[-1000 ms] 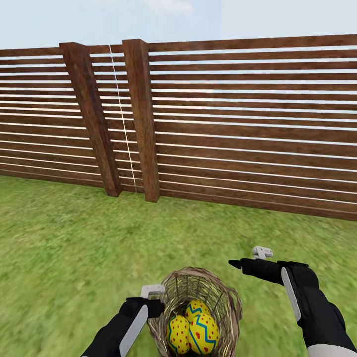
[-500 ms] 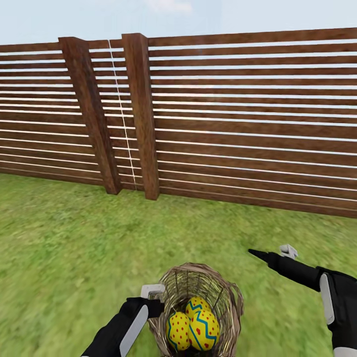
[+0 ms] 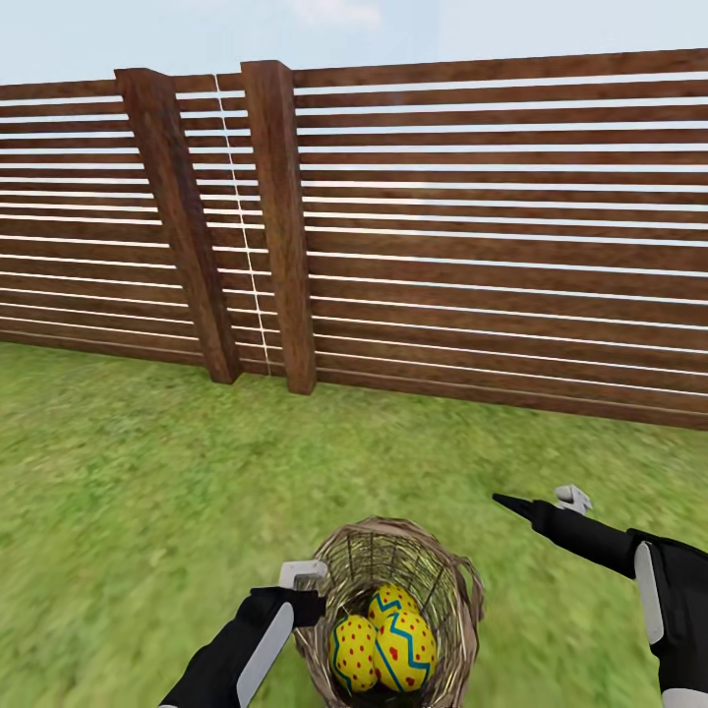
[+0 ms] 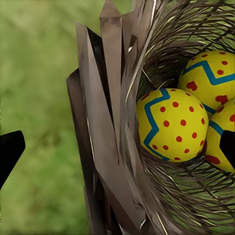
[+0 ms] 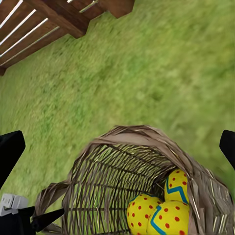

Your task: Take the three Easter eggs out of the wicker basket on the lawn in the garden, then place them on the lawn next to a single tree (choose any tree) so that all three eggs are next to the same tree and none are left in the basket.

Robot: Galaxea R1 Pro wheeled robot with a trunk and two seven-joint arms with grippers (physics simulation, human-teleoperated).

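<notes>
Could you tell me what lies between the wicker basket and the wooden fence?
Only bare lawn separates the wicker basket from the wooden fence, as the head view shows.

Was a fenced garden / backyard, outdoors, rendered in sim. Shown by mottled green lawn (image 3: 147, 492) underfoot, w/ a tall brown wooden fence (image 3: 492, 246) of horizontal slats & thick posts closing it off, pale blue sky (image 3: 393, 29) above the top rail. Also fit w/ a wicker basket (image 3: 393, 580) of painted Easter eggs (image 3: 388, 649) on the grass.
</notes>
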